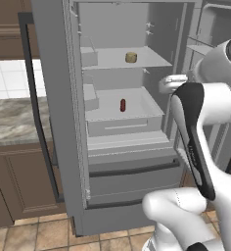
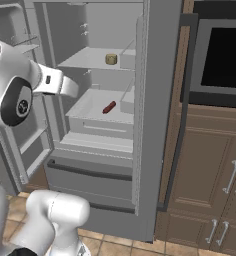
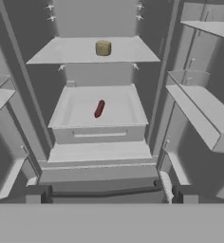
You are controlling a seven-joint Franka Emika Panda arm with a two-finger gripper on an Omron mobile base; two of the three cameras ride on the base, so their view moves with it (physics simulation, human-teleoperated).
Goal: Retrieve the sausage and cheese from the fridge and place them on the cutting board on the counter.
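**Gripper faces the open fridge**

The gripper (image 3: 109, 194) hangs released, fingertips apart, holding nothing. Ahead of it in the fridge (image 1: 63, 122), a thin dark red sausage (image 3: 99, 108) lies on the lower shelf. Farther and higher, the squat tan cheese (image 3: 103, 48) sits on the upper shelf.

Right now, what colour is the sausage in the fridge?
Dark red; the sausage shows best in the hand view, on a pale grey shelf.

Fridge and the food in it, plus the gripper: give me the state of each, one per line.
fridge: doors open, lower drawers shut.
cheese: upright on the upper shelf, untouched.
sausage: lying flat on the lower shelf, untouched.
gripper: open, empty, facing the shelves from outside.
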